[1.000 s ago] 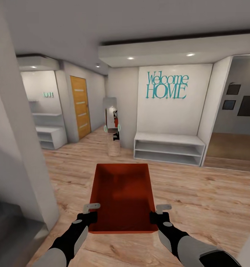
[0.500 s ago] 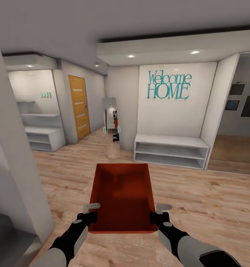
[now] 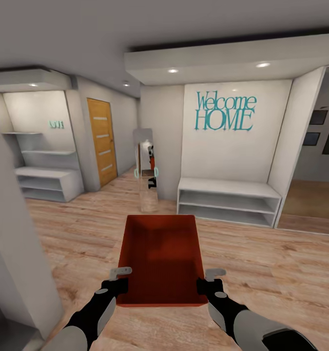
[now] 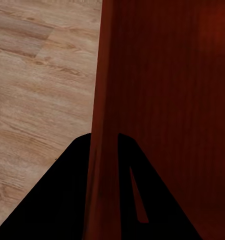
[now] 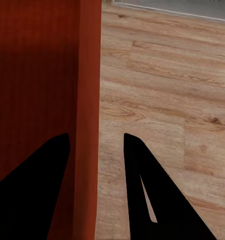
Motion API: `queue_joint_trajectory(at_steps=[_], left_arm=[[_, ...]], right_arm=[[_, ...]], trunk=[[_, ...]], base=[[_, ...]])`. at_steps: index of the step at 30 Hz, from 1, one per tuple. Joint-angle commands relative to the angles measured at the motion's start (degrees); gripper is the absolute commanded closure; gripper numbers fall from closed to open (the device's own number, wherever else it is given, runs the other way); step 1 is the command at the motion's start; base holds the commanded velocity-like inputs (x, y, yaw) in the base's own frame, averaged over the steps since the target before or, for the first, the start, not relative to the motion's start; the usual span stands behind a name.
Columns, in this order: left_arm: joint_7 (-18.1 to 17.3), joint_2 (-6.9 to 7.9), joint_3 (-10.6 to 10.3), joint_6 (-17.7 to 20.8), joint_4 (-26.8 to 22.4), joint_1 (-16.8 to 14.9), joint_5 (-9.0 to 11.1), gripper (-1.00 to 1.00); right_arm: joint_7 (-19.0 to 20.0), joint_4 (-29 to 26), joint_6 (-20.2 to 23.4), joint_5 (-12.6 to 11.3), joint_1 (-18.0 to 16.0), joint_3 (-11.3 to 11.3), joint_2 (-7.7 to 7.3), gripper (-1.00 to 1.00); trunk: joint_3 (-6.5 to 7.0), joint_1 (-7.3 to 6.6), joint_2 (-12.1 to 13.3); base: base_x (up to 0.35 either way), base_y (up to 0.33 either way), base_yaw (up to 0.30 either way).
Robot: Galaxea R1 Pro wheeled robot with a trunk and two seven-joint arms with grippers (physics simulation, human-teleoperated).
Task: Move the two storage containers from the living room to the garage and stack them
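Since the earlier frames the whole head view has shifted: the near white wall at the left edge has slid outward and more of the left alcove shelving [image 3: 42,180] shows, which reads as camera and base motion; the storage container [image 3: 162,258] keeps its place between the arms.

Nearest, the left gripper [image 3: 119,279] and right gripper [image 3: 209,280] each straddle one side wall of the orange-red open-top bin at its near end, carrying it above the wood plank floor [image 3: 261,263]. In the left wrist view the fingers [image 4: 72,200] close tightly on the wall. In the right wrist view the fingers [image 5: 142,190] stand wider, with a gap of floor visible beside the wall, so contact on that side cannot be confirmed.

Beyond stand a narrow mirror [image 3: 145,168], a white bench shelf [image 3: 227,200] under the "Welcome HOME" lettering [image 3: 225,113], and a wooden door [image 3: 101,141].

Risk: the bin is held only at its near end, so it could sag or slip during travel, especially if the right grip is loose.
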Motion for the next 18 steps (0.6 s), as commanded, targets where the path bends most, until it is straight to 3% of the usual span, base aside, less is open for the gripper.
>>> queue_joint_trajectory(at_steps=[1,18], left_arm=[[0.6,-0.04,1.2,0.4,0.0,0.0,2.2,1.0],[0.6,-0.04,1.3,0.4,0.0,0.0,2.2,1.0]], right_arm=[[0.0,-0.2,-0.4,0.3,0.0,-2.1,0.17,1.0],[0.0,-0.2,-0.5,0.3,0.0,-2.1,0.17,1.0]], trunk=[[-0.01,0.05,0.0],[-0.01,0.05,0.0]], base=[[0.324,0.0,0.0],[0.324,0.0,0.0]])
